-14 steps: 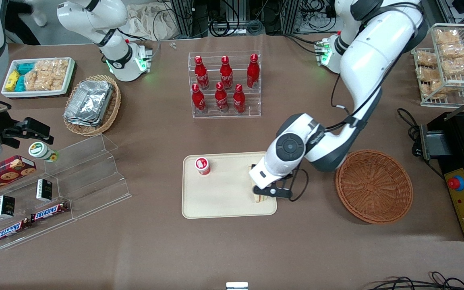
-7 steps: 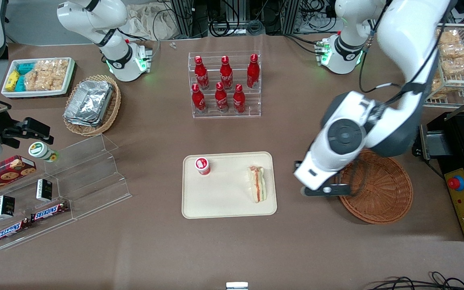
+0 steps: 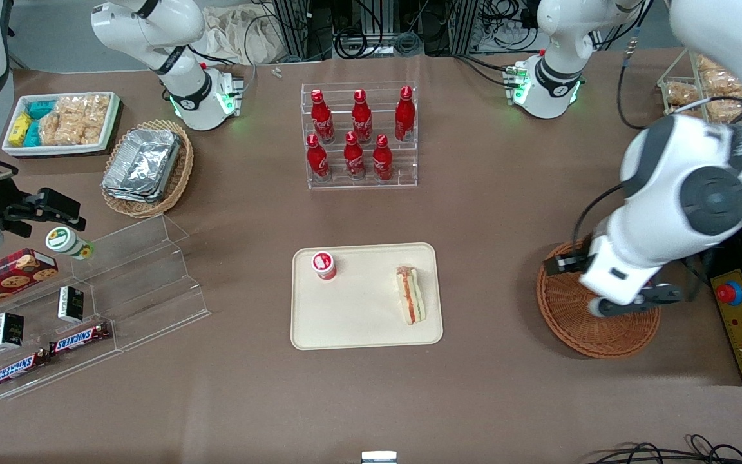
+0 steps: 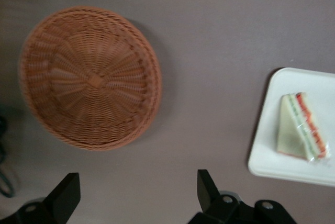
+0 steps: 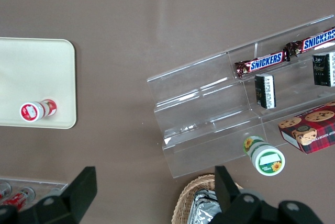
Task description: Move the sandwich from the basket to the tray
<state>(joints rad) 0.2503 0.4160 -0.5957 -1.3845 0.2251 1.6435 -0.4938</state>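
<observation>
The sandwich (image 3: 411,295) lies on the tray (image 3: 358,322), near the tray edge that faces the basket (image 3: 593,335), its orange-red and green filling showing along the cut edge; a small red-capped bottle (image 3: 323,265) stands on the same tray, well apart from it. The basket sits on the brown table (image 3: 487,212) toward the working arm's end and holds nothing. The gripper (image 3: 632,301) hangs above the basket, its fingers (image 4: 65,195) spread wide with nothing between them. Farther from the front camera, a clear stepped rack (image 3: 359,180) carries six red Coca-Cola bottles (image 3: 351,156). Toward the parked arm's end, an oval wicker basket (image 3: 174,187) holds stacked foil containers (image 3: 142,162), a white tray (image 3: 17,148) holds bagged snacks, and a clear acrylic stand (image 3: 126,290) carries two bars (image 3: 49,351) reading SNICKERS, two small dark boxes (image 3: 69,304), a red cookie box (image 3: 4,276) and a green-lidded cup (image 3: 65,241). A white wire rack (image 3: 674,90) of bagged snacks stands near the working arm.
</observation>
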